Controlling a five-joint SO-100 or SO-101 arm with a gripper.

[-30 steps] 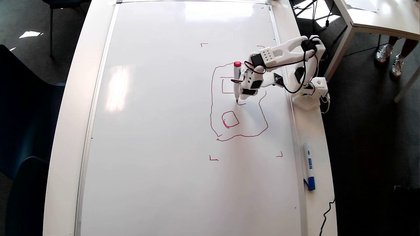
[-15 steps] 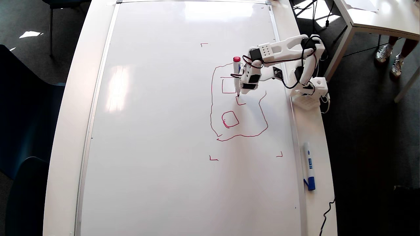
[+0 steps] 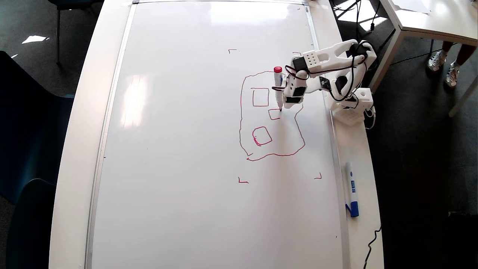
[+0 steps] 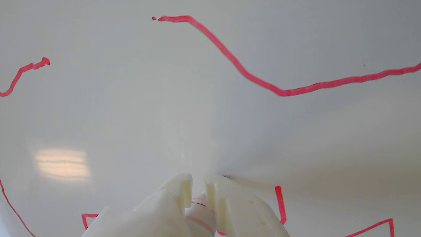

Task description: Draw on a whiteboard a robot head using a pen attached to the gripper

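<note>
The whiteboard (image 3: 179,149) fills the table in the overhead view, and its glossy surface (image 4: 131,115) fills the wrist view. On its right part is the robot head (image 3: 241,119), a wobbly red outline with small squares (image 3: 260,97) inside. My gripper (image 3: 282,89) is shut on the pen (image 3: 278,87), which stands nearly upright with its red cap on top. The dark tip touches the board at the right end of a small middle square (image 3: 274,114). In the wrist view my gripper (image 4: 198,181) pinches the pen (image 4: 199,212) at the bottom edge, and red outline strokes (image 4: 283,92) run above.
A white marker with a blue cap (image 3: 351,190) lies on the table right of the board. The arm's base (image 3: 351,110) sits at the board's right edge. Small red corner marks (image 3: 242,181) frame the drawing. Another table (image 3: 429,18) and a person's feet (image 3: 444,63) are at top right.
The pen tip went up the board, then right, adding the left and top sides of the small middle square. The arm swung right with it.
</note>
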